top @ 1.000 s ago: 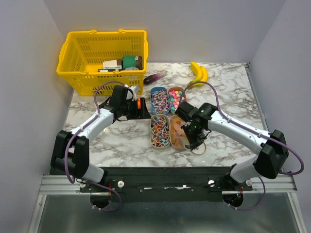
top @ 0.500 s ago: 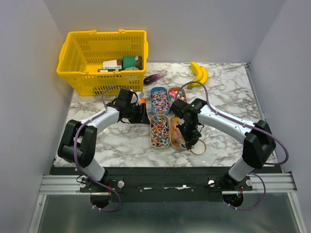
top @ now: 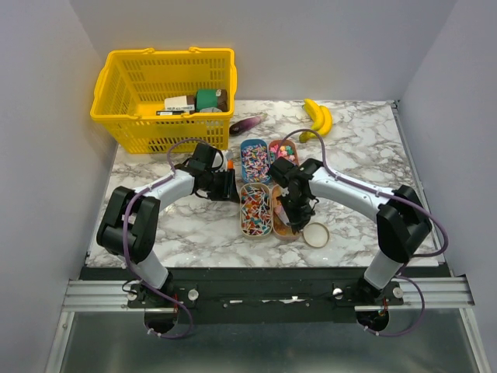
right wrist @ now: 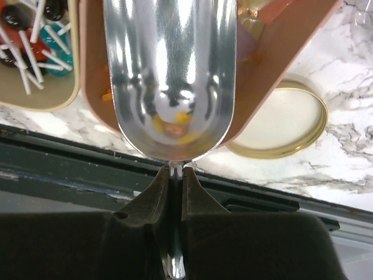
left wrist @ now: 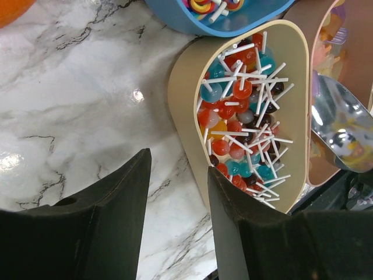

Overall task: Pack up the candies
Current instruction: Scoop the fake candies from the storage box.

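Top external view: the candies (top: 255, 208) lay in four trays (top: 242, 150) in the middle of the table (top: 365, 155). The left gripper (top: 227, 186) was just left of them and the right gripper (top: 290, 211) was over the pink tray (top: 278, 228).

Left wrist view: the left gripper (left wrist: 178, 163) had its fingers apart and held nothing. The lollipops (left wrist: 247, 116) lay ahead and to the right, in a beige tray (left wrist: 186, 76) whose long axis ran away from the fingers.

Right wrist view: the right gripper (right wrist: 175, 172) was clamped on the handle of the scoop (right wrist: 170, 70). Its bowl pointed forward over the pink tray (right wrist: 280, 52), so this arm seemed nearer to scooping.
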Robot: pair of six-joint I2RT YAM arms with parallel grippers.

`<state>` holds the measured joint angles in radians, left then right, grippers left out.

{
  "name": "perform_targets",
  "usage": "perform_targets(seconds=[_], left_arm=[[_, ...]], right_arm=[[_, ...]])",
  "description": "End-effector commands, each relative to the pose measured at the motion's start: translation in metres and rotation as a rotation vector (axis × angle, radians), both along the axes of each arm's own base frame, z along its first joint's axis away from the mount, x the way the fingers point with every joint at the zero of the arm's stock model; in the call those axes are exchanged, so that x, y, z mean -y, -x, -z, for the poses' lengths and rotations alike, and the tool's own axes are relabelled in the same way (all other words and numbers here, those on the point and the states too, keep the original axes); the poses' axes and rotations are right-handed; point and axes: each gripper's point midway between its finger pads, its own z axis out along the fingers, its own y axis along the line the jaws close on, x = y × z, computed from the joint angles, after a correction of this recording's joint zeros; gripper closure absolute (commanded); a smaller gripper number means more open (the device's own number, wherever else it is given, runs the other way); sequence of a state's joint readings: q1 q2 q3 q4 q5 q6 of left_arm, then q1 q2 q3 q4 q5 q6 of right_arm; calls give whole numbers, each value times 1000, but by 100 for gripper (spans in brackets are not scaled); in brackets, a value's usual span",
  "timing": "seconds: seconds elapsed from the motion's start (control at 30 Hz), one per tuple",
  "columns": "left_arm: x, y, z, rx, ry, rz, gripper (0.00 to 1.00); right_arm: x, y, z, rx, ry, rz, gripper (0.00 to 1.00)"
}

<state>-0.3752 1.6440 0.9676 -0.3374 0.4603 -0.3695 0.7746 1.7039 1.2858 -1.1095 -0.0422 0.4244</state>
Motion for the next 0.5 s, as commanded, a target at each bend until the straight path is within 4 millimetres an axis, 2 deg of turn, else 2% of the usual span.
perform_targets(seconds=[0.0, 0.17, 0.47], left_arm=[[6, -5, -5, 23, 17, 21, 48], [7, -6, -7, 29, 21, 19, 48], [8, -7, -10, 38, 26, 13, 47]], right_arm=[[4, -8, 29, 18, 27, -17, 99], [1, -13, 40, 36, 17, -15, 99], [0, -41, 47, 125, 21, 13, 99]])
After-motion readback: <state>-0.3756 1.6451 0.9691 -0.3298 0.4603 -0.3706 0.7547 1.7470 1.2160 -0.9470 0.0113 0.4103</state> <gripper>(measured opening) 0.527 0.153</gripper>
